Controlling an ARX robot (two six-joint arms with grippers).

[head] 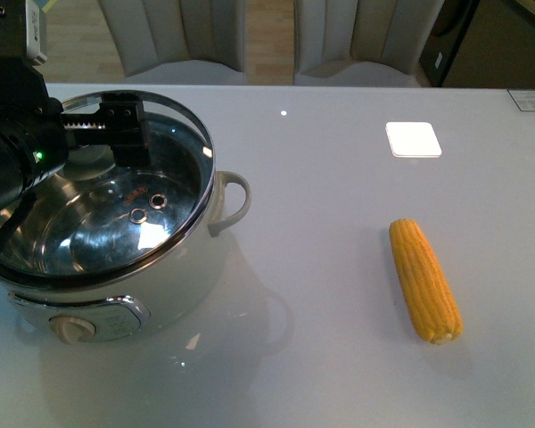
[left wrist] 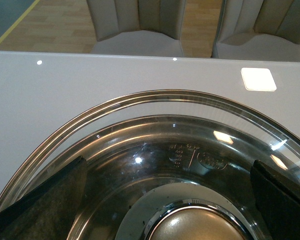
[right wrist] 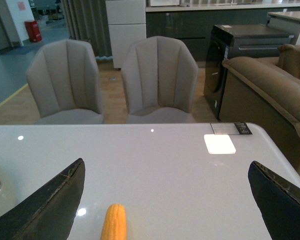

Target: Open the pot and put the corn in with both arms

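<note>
The pot [head: 160, 294], white with a cream control knob [head: 74, 328] and a loop handle [head: 234, 201], stands at the left of the front view on the desk [head: 339, 374]. Its glass lid [head: 174, 178] sits flat over the shiny steel bowl, and the left hand [left wrist: 167, 165] is above it, spread wide. The corn [head: 425, 281], a yellow tapered cob with even kernel rows, lies flat at right centre, well apart from the pot. The right hand [right wrist: 166, 167] hangs over the desk, spread and gripping nothing.
</note>
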